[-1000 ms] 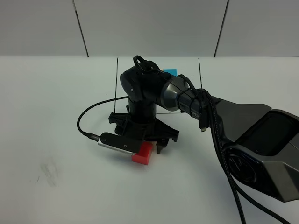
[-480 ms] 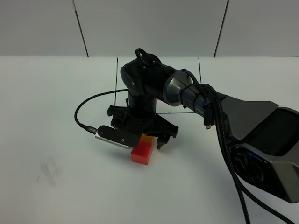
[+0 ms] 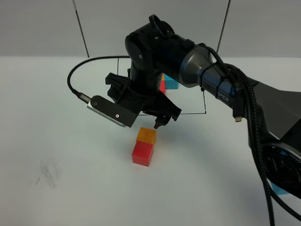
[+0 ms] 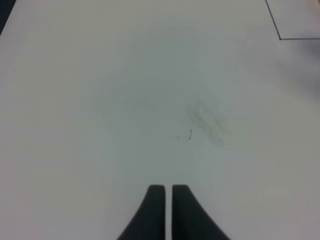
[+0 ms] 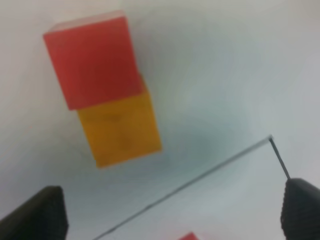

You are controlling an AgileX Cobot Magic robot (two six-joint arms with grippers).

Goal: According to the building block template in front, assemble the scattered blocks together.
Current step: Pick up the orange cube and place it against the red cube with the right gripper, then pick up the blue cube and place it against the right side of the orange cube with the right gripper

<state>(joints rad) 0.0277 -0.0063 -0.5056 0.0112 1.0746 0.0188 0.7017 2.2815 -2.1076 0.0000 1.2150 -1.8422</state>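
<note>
Small matte orange cube [image 3: 146, 135] abutted matte red cube [image 3: 142, 154] at 12 o'clock, seemingly copying the framed block template [image 3: 171, 84]. Right gripper [image 5: 167, 212] gaped empty above them; left gripper [image 4: 164, 200] closed, empty.

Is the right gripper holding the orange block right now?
No, the right gripper is wide open and empty, while the orange block lies on the table against the red block.

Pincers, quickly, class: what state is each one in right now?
Left pincer: closed, holding nothing.
Right pincer: open, holding nothing.
</note>
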